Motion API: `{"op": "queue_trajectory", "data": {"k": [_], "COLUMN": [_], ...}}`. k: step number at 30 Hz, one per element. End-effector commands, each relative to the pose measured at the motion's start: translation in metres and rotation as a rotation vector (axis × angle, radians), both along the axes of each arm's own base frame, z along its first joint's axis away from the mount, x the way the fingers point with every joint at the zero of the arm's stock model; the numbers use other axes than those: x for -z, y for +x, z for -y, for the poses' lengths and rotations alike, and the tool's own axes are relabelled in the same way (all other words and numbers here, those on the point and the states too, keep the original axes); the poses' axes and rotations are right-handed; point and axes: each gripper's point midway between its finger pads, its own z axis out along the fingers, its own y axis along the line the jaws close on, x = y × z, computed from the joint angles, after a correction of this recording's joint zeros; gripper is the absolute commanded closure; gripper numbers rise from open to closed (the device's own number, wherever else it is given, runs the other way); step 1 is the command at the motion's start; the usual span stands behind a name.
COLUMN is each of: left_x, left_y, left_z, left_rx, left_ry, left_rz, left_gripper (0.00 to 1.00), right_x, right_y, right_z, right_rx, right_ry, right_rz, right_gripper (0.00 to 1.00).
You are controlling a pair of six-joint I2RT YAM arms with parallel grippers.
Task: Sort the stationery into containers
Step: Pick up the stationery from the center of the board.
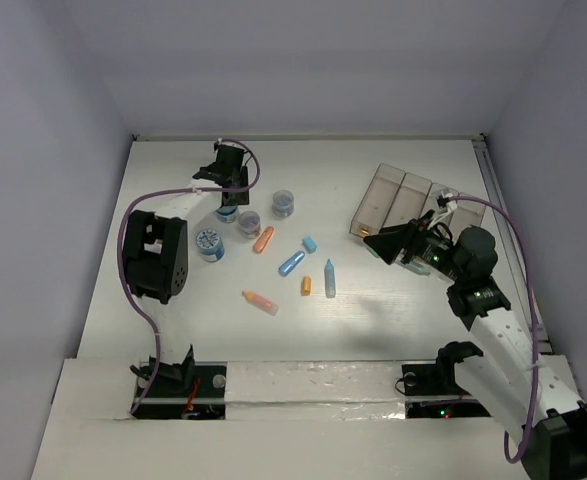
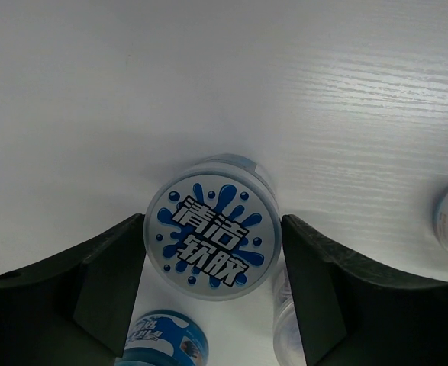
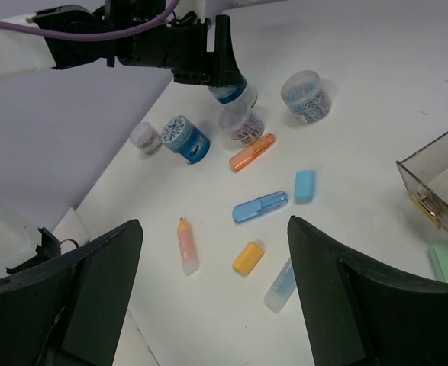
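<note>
At eleven o'clock on your white table (image 1: 373,330), your left gripper (image 2: 212,221) straddles a round clear tub (image 2: 213,248) with a blue-splashed lid reading 清洁软胶; you can't tell whether it is clamped. Your right gripper (image 3: 214,223) hangs released at three o'clock, beside the clear plastic organiser box (image 1: 393,195).

Robot lab cell: white table (image 1: 393,320) boxed by pale walls (image 1: 33,200); left arm (image 1: 155,255), right arm (image 1: 493,330) bolted on.

The left arm (image 1: 155,250) folds at the elbow and reaches far forward, wrist pointing down. The left gripper (image 2: 213,229) has its fingers (image 2: 109,282) spread on either side of a round tub (image 2: 212,248), right at its sides, though contact is unclear. The right arm (image 1: 493,320) leans forward with its wrist turned leftward, and the right gripper (image 3: 214,225) hangs in the air, jaws wide apart with nothing between them.
</note>
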Motion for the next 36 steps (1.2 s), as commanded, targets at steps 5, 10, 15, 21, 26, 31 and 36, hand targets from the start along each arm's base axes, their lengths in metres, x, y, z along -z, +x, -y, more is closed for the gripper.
{"op": "queue_trajectory", "data": {"k": [5,10,15,21,26,31,36], "left_x": [-0.016,-0.05,-0.136,-0.191,-0.228,-0.252,-0.267], "left_y": [0.009,0.015,0.024,0.022,0.017,0.015,0.011], "left_z": [-0.002,-0.005,-0.004,0.081,0.171,0.254,0.311], "left_rx": [-0.015,-0.04,-0.04,0.137,0.303,0.442,0.544], "left_ry": [-0.015,-0.017,-0.064,-0.141,-0.259,-0.348,-0.45], "left_rz": [0.04,0.121,0.314,0.395,0.448,0.483,0.533], "left_gripper": [0.57,0.76,0.79,0.79,0.79,0.79,0.79], "right_x": [-0.023,-0.022,-0.019,-0.012,-0.006,-0.011,-0.029], "right_y": [0.004,0.005,0.007,0.016,0.031,0.035,0.023], "right_z": [0.002,0.002,0.002,0.01,0.034,0.069,0.1], "right_rx": [0.022,0.027,0.03,0.095,0.27,0.48,0.639], "right_ry": [-0.01,-0.011,-0.011,-0.025,-0.062,-0.064,-0.006], "right_rz": [0.067,0.062,0.051,0.022,-0.008,0.006,0.076], "right_gripper": [0.17,0.18,0.18,0.17,0.17,0.17,0.15]}}
